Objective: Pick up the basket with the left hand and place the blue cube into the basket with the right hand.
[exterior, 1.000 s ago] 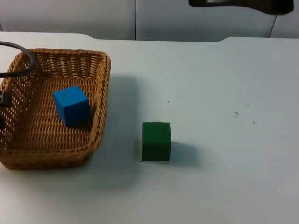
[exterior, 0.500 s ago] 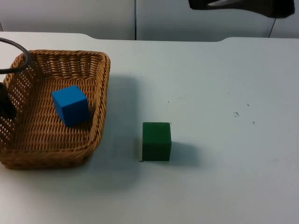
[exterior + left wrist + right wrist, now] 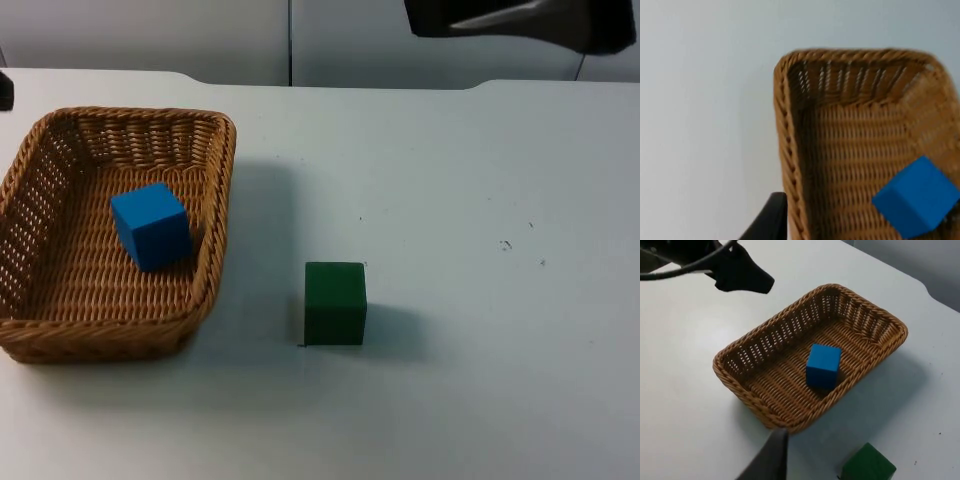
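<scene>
The left gripper [image 3: 742, 277] has withdrawn from the wicker basket [image 3: 215, 200], now clear of its rim; its finger spread is unclear. The blue cube [image 3: 151, 226] lies inside, near the table's left edge. The right gripper [image 3: 520, 22] waits above the far edge.

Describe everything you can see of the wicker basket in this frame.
The basket is a shallow rectangular tray of brown woven wicker with a braided rim, open-weave walls and rounded corners. It sits flat and upright on the white table, at its left side. The blue cube rests inside on its floor, close to the right wall. Nothing grips it: the left end effector hangs off its far side, apart from the rim.
</scene>
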Available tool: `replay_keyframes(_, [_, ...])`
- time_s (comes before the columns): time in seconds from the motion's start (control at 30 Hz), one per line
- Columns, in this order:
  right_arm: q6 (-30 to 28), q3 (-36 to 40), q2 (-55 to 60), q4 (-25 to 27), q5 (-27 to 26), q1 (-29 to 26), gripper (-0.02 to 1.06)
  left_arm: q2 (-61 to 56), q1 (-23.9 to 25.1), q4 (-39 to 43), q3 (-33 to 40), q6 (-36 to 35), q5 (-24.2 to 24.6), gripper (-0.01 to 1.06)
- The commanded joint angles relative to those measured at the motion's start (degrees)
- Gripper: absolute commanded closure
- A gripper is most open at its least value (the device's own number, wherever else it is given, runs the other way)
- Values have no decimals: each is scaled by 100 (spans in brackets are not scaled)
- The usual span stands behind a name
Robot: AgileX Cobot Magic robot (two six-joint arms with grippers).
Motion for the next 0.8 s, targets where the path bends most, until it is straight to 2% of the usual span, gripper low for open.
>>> replay_keyframes(0.0, [-109, 31, -59, 0, -55, 25, 4, -466, -2, 21, -39, -187, 215, 5])
replay_keyframes(0.1, [-117, 31, -223, 0, -54, 25, 4, -1211, -2, 91, -39, -394, 614, 5])
replay_keyframes(0.17, [-137, 31, -290, 0, -43, 25, 4, -1472, -2, 305, -39, -624, 705, 5])
replay_keyframes(0.3, [-317, 31, -658, 0, 65, 25, 4, -2487, -2, 1984, -39, -2198, 1318, 5])
replay_keyframes(0.33, [-317, 31, -658, 0, 65, 25, 4, -2487, -2, 1984, -39, -2198, 1318, 5])
replay_keyframes(0.43, [-489, 156, -931, 0, 109, 25, 4, -3154, -2, 3279, -39, -3333, 1878, 5])
replay_keyframes(0.47, [-489, 156, -931, 0, 109, 25, 4, -3154, -2, 3279, -39, -3333, 1878, 5])
replay_keyframes(0.5, [-572, 332, -1119, 0, 22, 25, 4, -3446, -2, 3751, -39, -3708, 2131, 5])
replay_keyframes(0.77, [-420, 1220, -1885, 0, -237, 25, 4, -4989, -2, 4347, -39, -4275, 2654, 5])
